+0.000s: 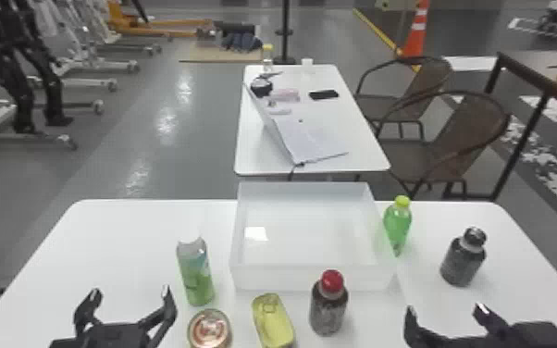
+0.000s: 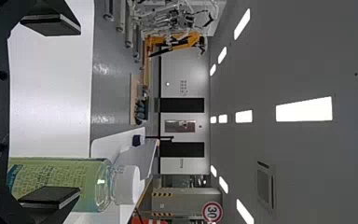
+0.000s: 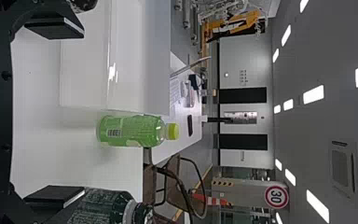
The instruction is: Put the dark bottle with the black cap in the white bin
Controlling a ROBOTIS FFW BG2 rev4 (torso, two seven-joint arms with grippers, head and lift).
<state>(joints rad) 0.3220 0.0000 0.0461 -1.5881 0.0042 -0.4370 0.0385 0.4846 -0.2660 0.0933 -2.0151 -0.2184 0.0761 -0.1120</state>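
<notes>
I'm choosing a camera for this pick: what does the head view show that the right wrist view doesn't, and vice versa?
Head view: the round can, the yellow tin and the open left gripper.

Right wrist view: ceiling lights and a red-rimmed round sign.

Both: the dark bottle with the black cap, outside the white bin; the green bottle beside the bin; the open right gripper.

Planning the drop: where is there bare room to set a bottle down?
Inside the white bin, between its walls; also the far-left tabletop, bordered by the bin and white-capped bottle. Crowded: the bin's near side, with round can, yellow tin, red-capped bottle.
</notes>
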